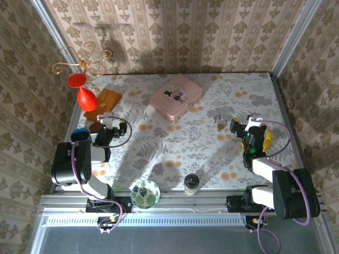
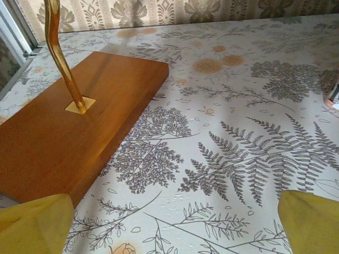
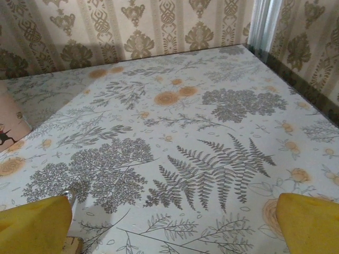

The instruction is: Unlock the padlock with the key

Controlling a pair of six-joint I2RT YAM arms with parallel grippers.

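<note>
Yellow-fingered right hand (image 3: 175, 211) is held spread and empty, low over the floral-patterned desk (image 3: 212, 106). Tiny pale brass-coloured metal padlock (image 1: 219, 125) is seen just to its left. Approach is judged the current step; next, the padlock must be pinched.

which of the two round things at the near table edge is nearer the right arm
The small dark-lidded jar, not the green patterned bowl: it sits to the bowl's right, closer to the right arm.

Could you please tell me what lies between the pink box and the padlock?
Nothing. In the top view, the stretch of flowered table between the pink box and the padlock is bare, crossed only by shadow.
</note>
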